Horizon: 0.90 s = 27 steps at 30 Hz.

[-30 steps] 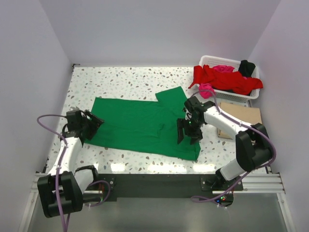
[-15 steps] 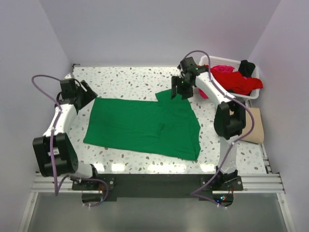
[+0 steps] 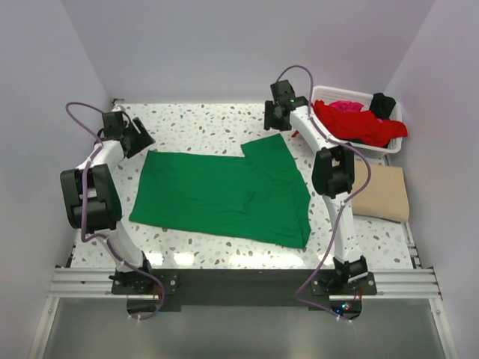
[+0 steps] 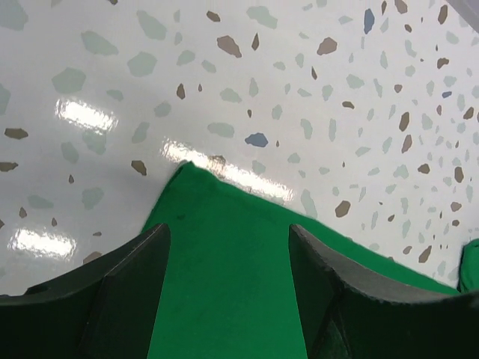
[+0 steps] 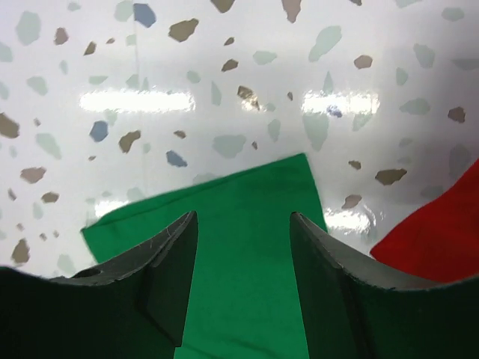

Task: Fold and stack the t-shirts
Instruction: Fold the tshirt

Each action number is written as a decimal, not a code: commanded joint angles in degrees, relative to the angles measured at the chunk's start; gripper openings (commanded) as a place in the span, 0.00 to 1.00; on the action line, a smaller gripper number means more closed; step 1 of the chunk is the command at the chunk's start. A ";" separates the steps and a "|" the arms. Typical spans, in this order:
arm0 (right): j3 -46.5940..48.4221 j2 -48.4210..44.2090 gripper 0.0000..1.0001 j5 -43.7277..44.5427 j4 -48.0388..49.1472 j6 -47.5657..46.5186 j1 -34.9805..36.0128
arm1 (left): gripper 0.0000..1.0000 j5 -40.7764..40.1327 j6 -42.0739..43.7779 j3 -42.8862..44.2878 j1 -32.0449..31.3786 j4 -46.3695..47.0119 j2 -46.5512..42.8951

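Green t-shirt (image 3: pixel 224 191) flat — far corners beneath left hand (image 4: pixel 228 232), right hand (image 5: pixel 243 221).

spread t-shirt (image 3: pixel 224 191) lies flat in the middle of the table (image 3: pixel 202 123), long axis left-right, one sleeve pointing at the far edge, right of centre. left gripper (image 3: pixel 139 139) sits over its far-left corner; in the left wrist view that corner lies between the fingers. right gripper (image 3: pixel 274 121) is at the far sleeve tip, which also lies between its fingers. basket (image 3: pixel 327 93) is at the far right, with a heap of t-shirts (image 3: pixel 359 123) in it, one hanging over the left rim. folded t-shirt (image 3: pixel 383 193) lies in front of the basket, right of the spread one, not touching it.
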 commanded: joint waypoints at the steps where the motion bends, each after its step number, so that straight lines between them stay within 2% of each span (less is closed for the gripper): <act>1: 4.37 2.33 0.54 5.58 2.37 -1.67 -0.33 | 0.69 0.47 1.98 4.99 -0.12 2.87 1.49; 19: 3.41 7.78 0.52 2.34 4.22 -1.23 -2.61 | 0.69 -1.02 4.70 11.50 -0.39 0.33 6.24; 27: 1.13 8.57 0.43 -0.22 3.96 -1.15 -2.79 | 0.68 -2.51 7.07 15.27 -0.74 -3.01 10.11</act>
